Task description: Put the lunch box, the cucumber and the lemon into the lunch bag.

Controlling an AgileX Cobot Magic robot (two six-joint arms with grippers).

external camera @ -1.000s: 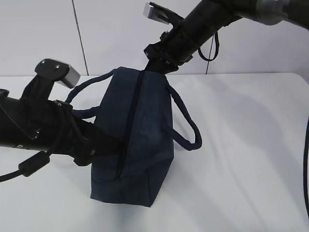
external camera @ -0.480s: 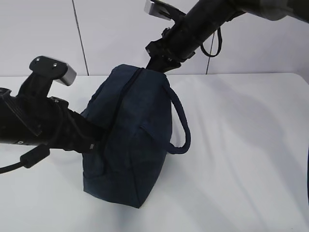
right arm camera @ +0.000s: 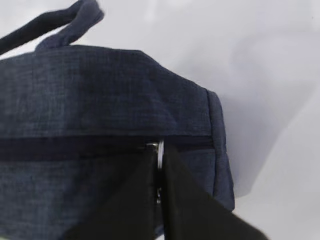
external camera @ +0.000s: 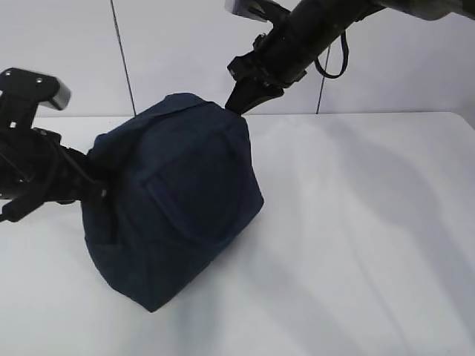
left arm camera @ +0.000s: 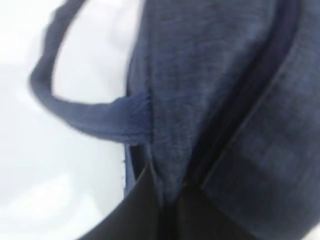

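lunch bag (external camera: 174,204) tilted on the table (external camera: 371,222), zipper closed. right gripper (right arm camera: 160,172) clenched on the metal ring pull (right arm camera: 160,150); left gripper (left arm camera: 167,210) pinching bag fabric. risk: the pull slipping out, or the bag toppling under opposing tugs

Tilted lunch bag (external camera: 174,200) between two arms

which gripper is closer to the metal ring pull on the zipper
Right. The right gripper is shut on the metal ring pull of the dark navy fabric lunch bag; the left gripper pinches the bag's fabric beside the zipper, away from the pull.
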